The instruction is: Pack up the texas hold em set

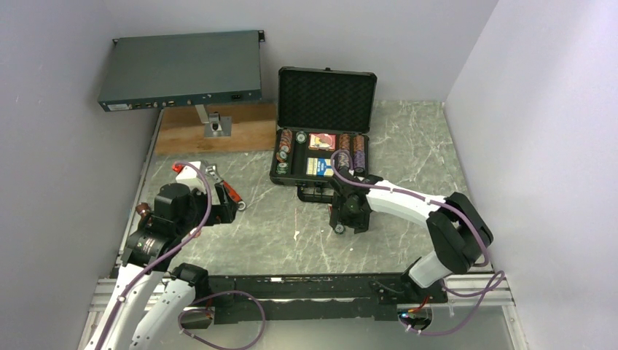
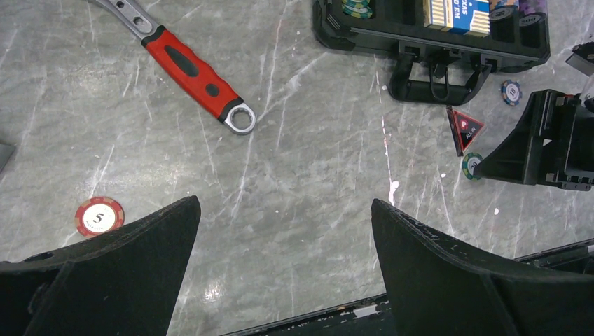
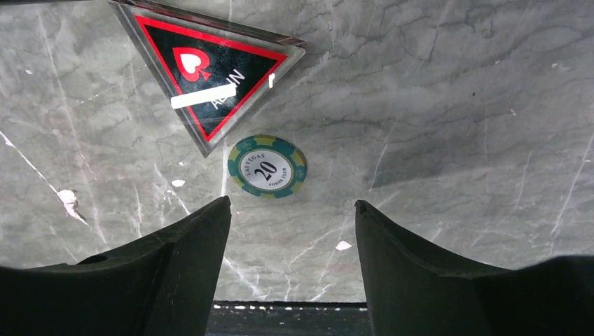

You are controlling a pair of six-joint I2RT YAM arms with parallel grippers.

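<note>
Hold em case sat open, upper middle of our top view, yeah?
— Yep. We saw the left gripper and right gripper both spread, empty. The green chip lay mid-frame above the right's tips, just beside the red token.

Chip nxt to token, both in frt of case.

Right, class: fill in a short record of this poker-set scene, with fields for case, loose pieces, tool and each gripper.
Case: black case open, lid upright, stacked chips inside
Loose pieces: green 20 chip beside triangular token; red 5 chip; blue chip near the handle
Tool: red-handled wrench on the table
Left gripper: open, empty
Right gripper: open, empty, close to the green 20 chip
</note>
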